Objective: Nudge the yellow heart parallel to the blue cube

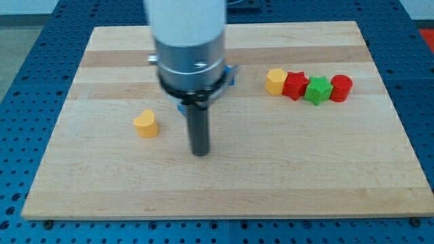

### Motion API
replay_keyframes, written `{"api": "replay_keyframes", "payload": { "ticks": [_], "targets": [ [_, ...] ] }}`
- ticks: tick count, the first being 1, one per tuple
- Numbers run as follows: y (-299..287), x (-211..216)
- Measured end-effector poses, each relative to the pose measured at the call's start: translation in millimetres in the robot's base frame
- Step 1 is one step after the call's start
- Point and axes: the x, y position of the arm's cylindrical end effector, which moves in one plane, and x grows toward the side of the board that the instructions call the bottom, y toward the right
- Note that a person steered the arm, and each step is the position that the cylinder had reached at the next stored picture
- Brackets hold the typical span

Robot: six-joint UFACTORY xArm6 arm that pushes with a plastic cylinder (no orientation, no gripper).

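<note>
While my tip [200, 153] moves just right of the yellow heart [146, 124], touching nothing, the blue cube [229, 74] hides mostly behind my arm. From here I judge a push could line them up.

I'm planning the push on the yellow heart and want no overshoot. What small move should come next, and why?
Probably slide my tip toward the view's left and slightly down, to get below the yellow heart. The tip is to the heart's right, apart from it. The blue cube lies higher, mostly hidden behind the arm, so the heart needs an upward nudge.
</note>
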Motion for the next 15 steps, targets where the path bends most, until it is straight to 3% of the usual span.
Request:
{"api": "replay_keyframes", "payload": {
  "ticks": [2,3,4,6,9,12,15],
  "targets": [
    [-109.8,-0.1],
    [-143.8,-21.0],
    [-143.5,-36.9],
    [-122.4,-15.3],
    [-86.0,-23.0],
    [-85.0,-71.1],
    [-79.4,-42.7]
  ]
}}
